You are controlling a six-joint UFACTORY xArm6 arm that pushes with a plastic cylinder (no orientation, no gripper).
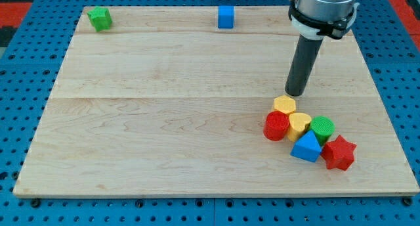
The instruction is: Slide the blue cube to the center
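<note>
My tip (295, 93) holds nothing (bare rod); the blue cube (226, 17) lies well up and to its left, at the board's (164, 121) top edge.

We see our wooden board (164, 121) on a blue pegboard (26, 88). The blue cube (226, 17) sits at the view's top edge, a green star block (100, 18) at top left. My tip (295, 94) rests just above a yellow block (285, 105) heading a cluster at the view's lower right: red cylinder (277, 126), yellow heart block (299, 125), green cylinder (321, 129), blue triangle block (306, 148), red star block (339, 153).
</note>
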